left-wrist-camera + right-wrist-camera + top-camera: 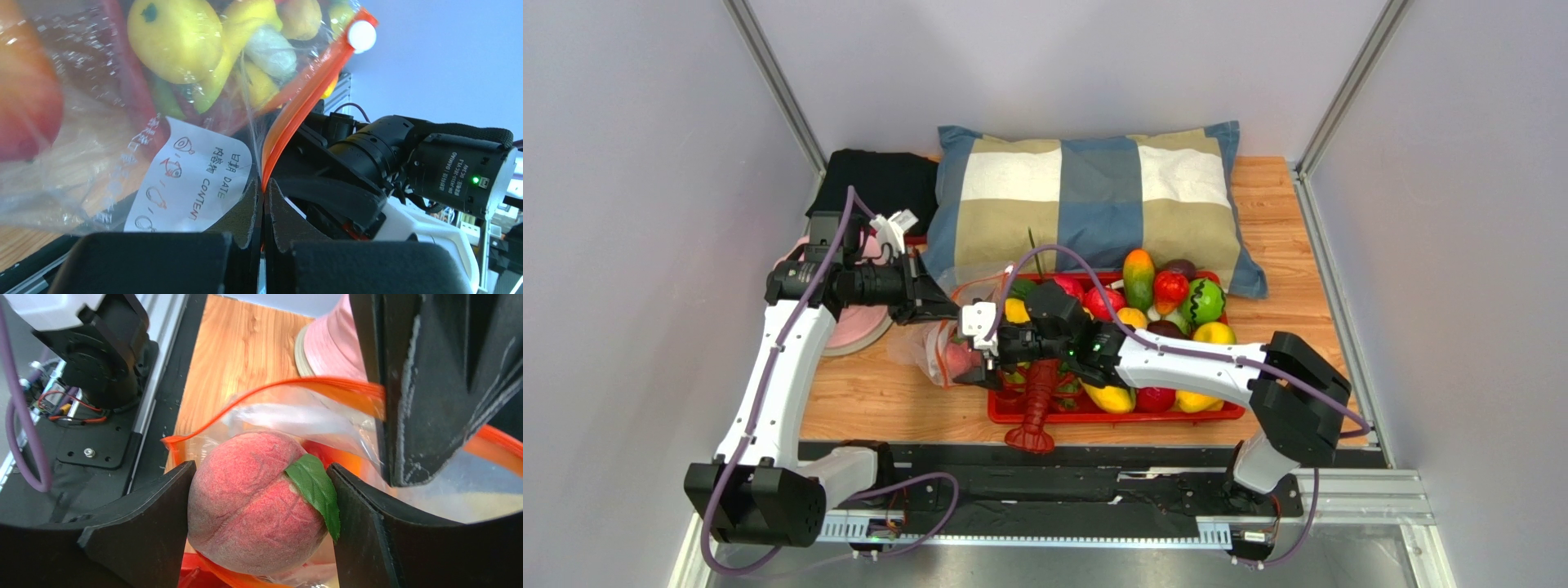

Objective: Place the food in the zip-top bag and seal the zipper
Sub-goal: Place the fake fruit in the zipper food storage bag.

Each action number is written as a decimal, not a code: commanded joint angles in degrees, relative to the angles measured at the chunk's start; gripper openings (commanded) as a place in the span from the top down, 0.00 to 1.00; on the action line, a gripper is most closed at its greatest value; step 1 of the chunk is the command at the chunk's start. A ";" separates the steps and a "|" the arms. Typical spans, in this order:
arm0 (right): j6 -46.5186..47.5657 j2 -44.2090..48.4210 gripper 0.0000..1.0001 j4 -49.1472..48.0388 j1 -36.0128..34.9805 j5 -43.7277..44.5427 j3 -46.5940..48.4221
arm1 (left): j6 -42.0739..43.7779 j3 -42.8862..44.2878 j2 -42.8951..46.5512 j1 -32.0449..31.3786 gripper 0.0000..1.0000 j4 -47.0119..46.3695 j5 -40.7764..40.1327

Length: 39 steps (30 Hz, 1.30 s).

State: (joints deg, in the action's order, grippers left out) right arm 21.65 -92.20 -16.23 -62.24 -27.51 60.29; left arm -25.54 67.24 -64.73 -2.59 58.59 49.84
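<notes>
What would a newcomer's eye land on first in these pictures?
A red peach sits in the right gripper at the open mouth of the zip-top bag, mid-table. The left gripper pinches the bag's orange zipper. Beside them, a red tray is heaped with bright toy fruit.

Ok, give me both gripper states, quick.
Left gripper: closed on the zipper.
Right gripper: closed on the peach.

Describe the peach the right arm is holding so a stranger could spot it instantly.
Find the checked pillow, then the red tray before it. At the tray's left edge, the right end effector holds the peach at the mouth of the clear bag. Unlike the glossy tray fruit, it's matte pink-red, creased, with one green leaf.
</notes>
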 commanded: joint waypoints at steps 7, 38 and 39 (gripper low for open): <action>-18.89 -3.95 0.94 20.77 2.56 11.33 17.57 | 0.76 1.75 1.54 0.48 1.00 1.97 0.87; 2.42 1.33 0.06 48.21 2.56 4.57 24.08 | 0.67 3.33 0.04 4.26 1.00 4.42 0.26; 3.30 1.15 0.09 49.27 2.65 4.22 24.34 | 0.84 3.77 0.04 4.35 1.00 4.78 -0.18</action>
State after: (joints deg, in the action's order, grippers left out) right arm 18.90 -92.95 30.63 -59.79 -20.95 82.11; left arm -25.43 68.05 -65.21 0.93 62.17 49.98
